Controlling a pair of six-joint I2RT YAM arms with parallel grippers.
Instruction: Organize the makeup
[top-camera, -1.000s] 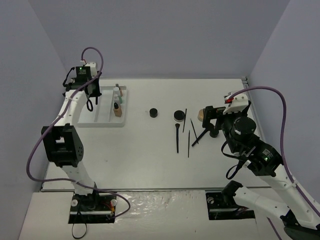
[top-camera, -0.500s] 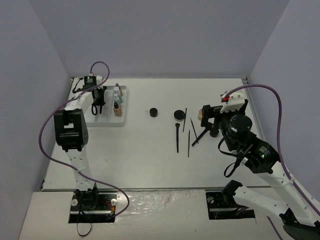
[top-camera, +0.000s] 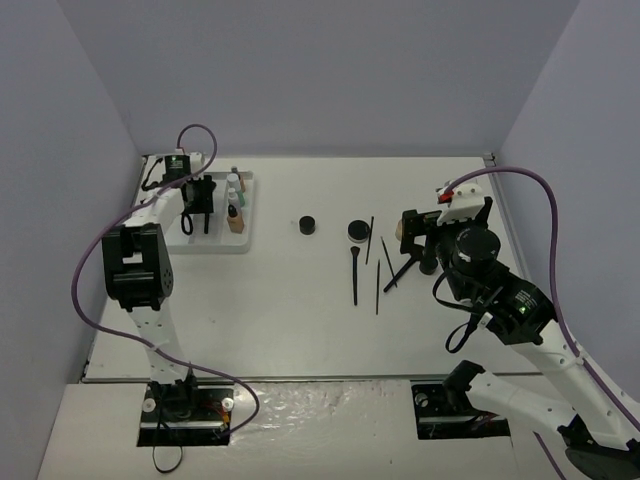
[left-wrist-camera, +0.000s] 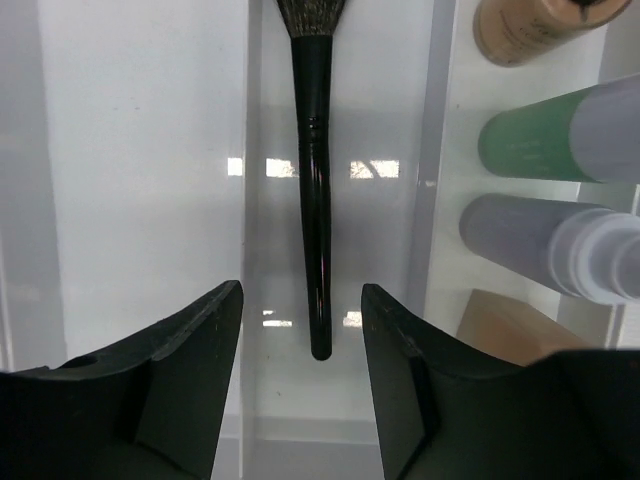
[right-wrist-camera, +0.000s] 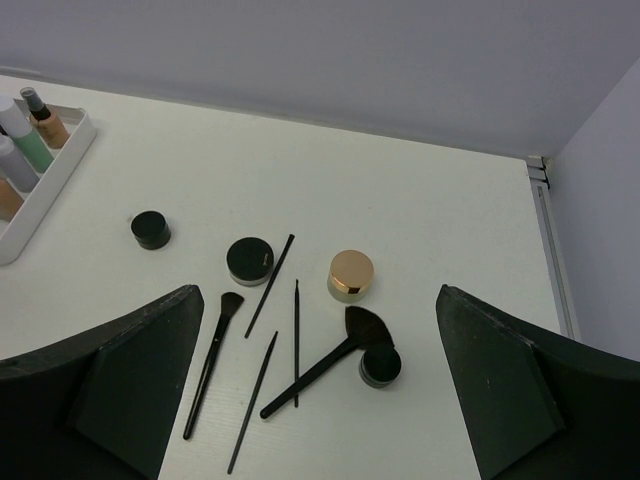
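My left gripper is open above the white tray. A black brush lies in the middle compartment, its handle end between my fingers and untouched. Tan, green and lilac bottles and a second tan bottle lie in the right compartment. My right gripper is wide open and empty above loose makeup: two black jars, a gold-lidded jar, a fan brush resting on a third black jar, a flat brush and three thin pencils.
The tray stands at the table's far left, near the left wall. The loose items lie in the middle right. The table's right edge runs close to the right wall.
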